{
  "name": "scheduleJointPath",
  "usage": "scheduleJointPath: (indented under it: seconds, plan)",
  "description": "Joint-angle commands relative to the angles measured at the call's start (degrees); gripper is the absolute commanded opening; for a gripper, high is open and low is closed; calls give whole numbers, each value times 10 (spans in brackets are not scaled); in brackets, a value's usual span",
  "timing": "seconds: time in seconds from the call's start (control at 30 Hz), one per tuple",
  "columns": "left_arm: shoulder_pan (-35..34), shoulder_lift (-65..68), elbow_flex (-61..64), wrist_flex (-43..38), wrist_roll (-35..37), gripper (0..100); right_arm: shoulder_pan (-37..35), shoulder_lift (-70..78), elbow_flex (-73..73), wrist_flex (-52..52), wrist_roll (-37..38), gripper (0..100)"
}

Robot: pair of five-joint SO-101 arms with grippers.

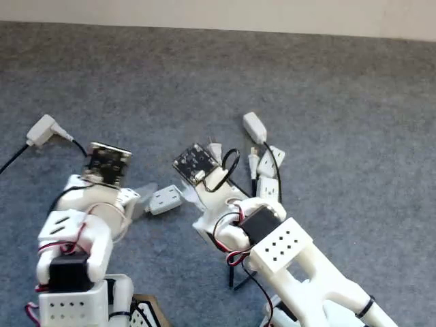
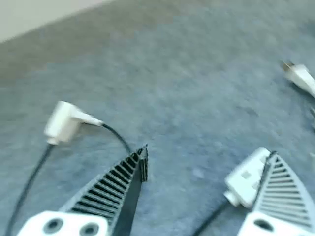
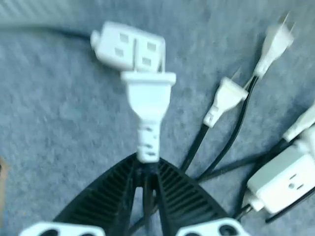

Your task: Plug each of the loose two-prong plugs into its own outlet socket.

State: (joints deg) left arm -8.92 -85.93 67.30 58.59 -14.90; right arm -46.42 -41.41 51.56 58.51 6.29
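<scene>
My right gripper [image 3: 146, 169] is shut on the cord end of a white two-prong plug [image 3: 147, 101]. The plug's face is held short of a white outlet socket [image 3: 130, 46], and its prongs are in view. In the high view that socket [image 1: 165, 199] lies between the two arms. My left gripper [image 2: 206, 157] is open beside it, with the socket [image 2: 245, 178] on the carpet below. Two loose plugs [image 3: 226, 96] [image 3: 275, 39] lie close by. Another plug [image 2: 64, 120] on a black cable lies farther off, at the far left [image 1: 42, 129] in the high view.
Grey carpet covers the table. Three more white sockets [image 1: 255, 126] [image 1: 272, 158] [image 1: 267, 188] and tangled black cables [image 1: 231, 163] lie beyond the right arm. One socket [image 3: 285, 182] sits near my right gripper. A brown object [image 1: 151, 312] lies by the left arm's base.
</scene>
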Motion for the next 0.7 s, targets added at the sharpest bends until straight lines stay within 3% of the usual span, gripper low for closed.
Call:
scheduleJointPath:
  seconds: [0.0, 0.13, 0.27, 0.53, 0.67]
  plan:
    - [-61, -1, -63, 2, -4, 361, 7, -7, 28, -11, 24, 5]
    - [-105, 58, -106, -1, -4, 361, 7, -7, 49, -12, 37, 5]
    - [-135, 238, -212, 18, -2, 361, 5, 0, 59, -37, 39, 5]
    - [-182, 639, -596, 208, -7, 361, 4, 201, 62, -133, 34, 5]
    - [-225, 770, -755, 265, -42, 361, 4, 274, 64, -116, 38, 9]
